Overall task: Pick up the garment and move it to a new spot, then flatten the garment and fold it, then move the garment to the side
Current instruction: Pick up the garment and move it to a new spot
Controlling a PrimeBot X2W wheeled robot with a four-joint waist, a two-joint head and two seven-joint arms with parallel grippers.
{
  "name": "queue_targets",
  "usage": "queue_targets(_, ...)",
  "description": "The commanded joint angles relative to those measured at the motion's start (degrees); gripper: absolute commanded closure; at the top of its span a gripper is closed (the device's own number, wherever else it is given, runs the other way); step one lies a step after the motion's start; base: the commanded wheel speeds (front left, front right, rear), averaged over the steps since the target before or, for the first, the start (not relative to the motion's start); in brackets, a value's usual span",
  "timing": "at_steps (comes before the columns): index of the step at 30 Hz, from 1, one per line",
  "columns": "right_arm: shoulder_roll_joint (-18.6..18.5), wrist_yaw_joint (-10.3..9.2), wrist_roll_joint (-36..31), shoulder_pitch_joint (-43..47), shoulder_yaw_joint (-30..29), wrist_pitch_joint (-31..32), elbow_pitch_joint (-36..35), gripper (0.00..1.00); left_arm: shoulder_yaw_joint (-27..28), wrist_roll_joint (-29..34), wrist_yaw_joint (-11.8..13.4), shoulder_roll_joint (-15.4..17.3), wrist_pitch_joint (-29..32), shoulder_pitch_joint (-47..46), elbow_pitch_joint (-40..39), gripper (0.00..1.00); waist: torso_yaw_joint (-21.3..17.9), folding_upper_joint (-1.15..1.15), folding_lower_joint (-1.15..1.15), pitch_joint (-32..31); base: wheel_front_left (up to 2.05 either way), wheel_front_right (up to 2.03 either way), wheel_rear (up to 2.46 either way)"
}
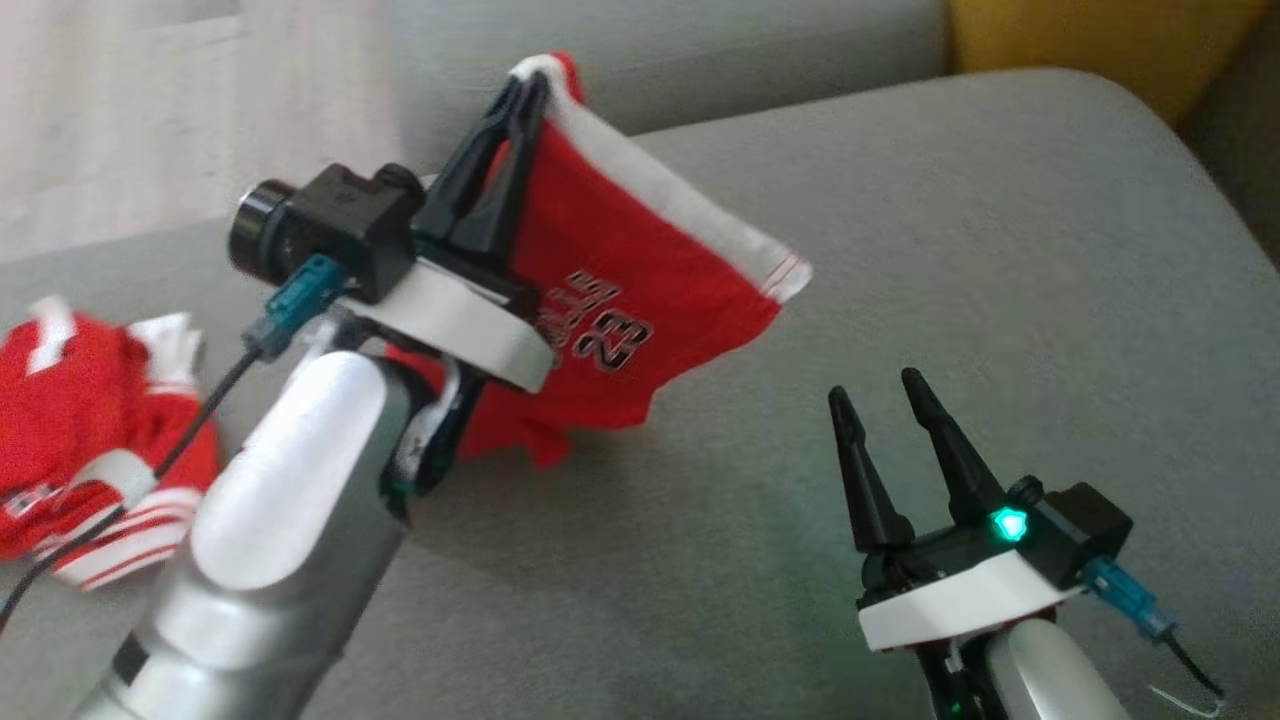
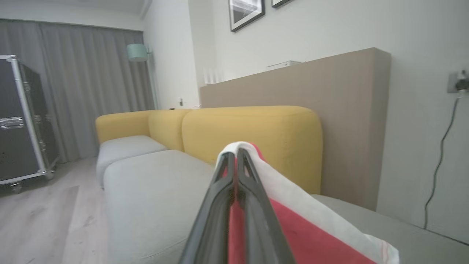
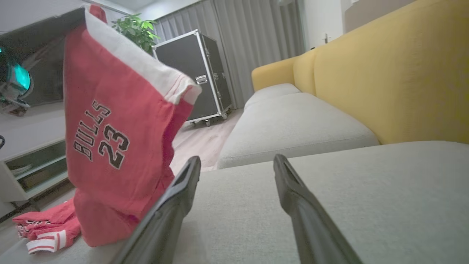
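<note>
Left gripper (image 1: 528,90) clamped on just the white-band corner of the red "BULLS 23" fabric garment (image 1: 620,290), hem touching the grey fabric sofa cushion (image 1: 1000,250) mid-seat: thin pinch could slip or drag-bunch it; right gripper (image 1: 873,385) spread, empty, near the front edge.

Left end effector (image 1: 530,84) pinched, right one (image 1: 873,386) spread
</note>
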Motion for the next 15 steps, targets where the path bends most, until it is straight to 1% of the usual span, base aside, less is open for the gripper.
queue_targets(1, -0.2, -0.04, 0.4, -2.3, 1.6, -0.6, -2.2, 0.0, 2.0, 0.5, 0.3, 0.3, -0.5, -4.6, -2.5, 1.0, -4.6, 0.0, 0.0, 1.8, 0.0, 0.0, 0.0)
queue_targets(5, -0.2, -0.04, 1.1, -3.0, 3.1, -0.6, -2.7, 0.0, 1.2, 1.4, 0.5, -1.8, -1.4, -7.9, -2.3, 1.0, -9.5, 0.0, 0.0, 2.9, 0.0, 0.0, 0.0)
queue_targets(7, -0.2, -0.04, 1.6, -3.4, 3.8, -0.6, -3.0, 0.0, 1.3, 1.9, 0.6, -2.3, -2.0, -9.7, -1.3, 1.0, -11.7, 0.0, 0.0, 3.5, 0.0, 0.0, 0.0)
queue_targets(10, -0.2, -0.04, 2.3, -3.8, 4.3, -0.6, -3.5, 0.0, 1.4, 3.0, 0.4, -2.6, -3.8, -12.3, 2.0, 1.0, -13.9, 0.0, 0.0, 4.3, 0.0, 0.0, 0.0)
queue_targets(12, -0.2, -0.04, 2.6, -4.1, 4.6, -0.6, -3.7, 0.0, 1.2, 3.5, -0.6, -2.7, -5.7, -13.8, 5.6, 1.0, -14.7, 0.0, 0.0, 4.8, 0.0, 0.0, 0.0)
queue_targets(13, -0.2, -0.04, 2.8, -4.3, 4.8, -0.6, -3.9, 0.0, 1.3, 3.4, -1.0, -2.7, -6.9, -14.4, 10.8, 0.0, -15.1, 0.0, 0.0, 5.3, 0.0, 0.0, 0.0)
queue_targets(15, -0.2, -0.04, 2.9, -4.4, 4.8, -0.6, -4.1, 0.0, 0.9, 3.4, -1.8, -2.7, -7.7, -14.6, 15.7, 0.0, -15.1, 0.0, 0.0, 5.5, 0.0, 0.0, 0.0)
